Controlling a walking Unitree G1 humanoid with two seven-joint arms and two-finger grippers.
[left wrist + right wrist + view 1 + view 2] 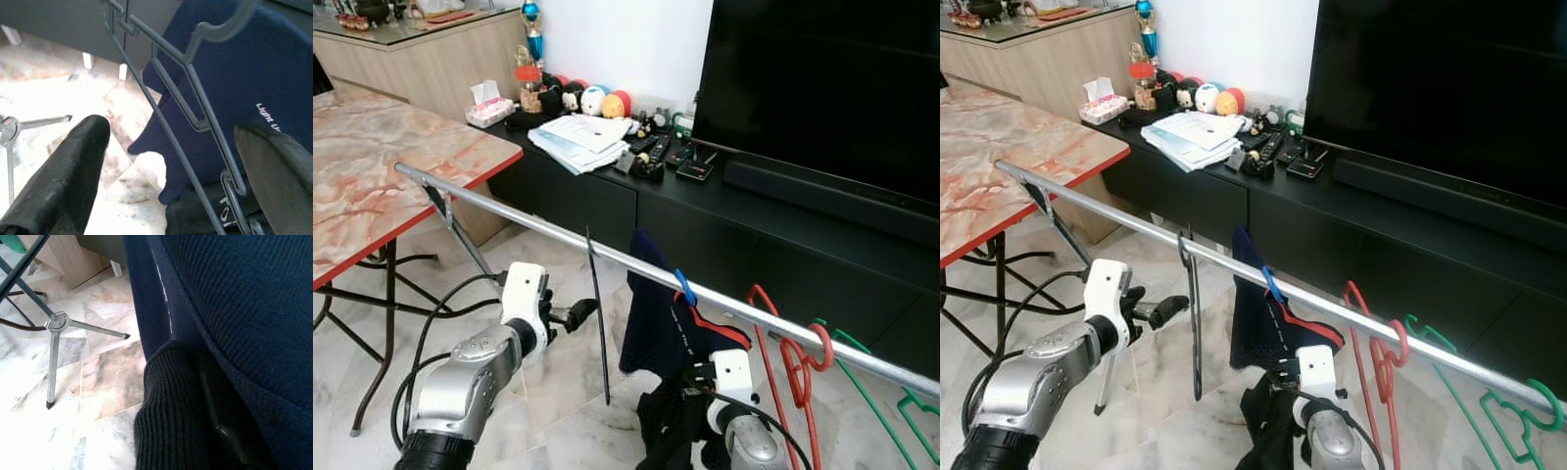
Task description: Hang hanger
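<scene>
across pale marble floor (568,392), thin dark wire hanger (1193,323) already hooked on long silver rail (558,235), left hand (576,313) open just beside it, letting go seemingly all that's left; right hand (1283,387) buried in navy garment (656,323), grip unclear.

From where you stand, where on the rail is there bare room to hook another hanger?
The rail is bare from its table-side end to the dark hanger beside the left gripper. There is a shorter gap between the red hangers and green hangers. Crowded: the navy garment by the right gripper.
</scene>
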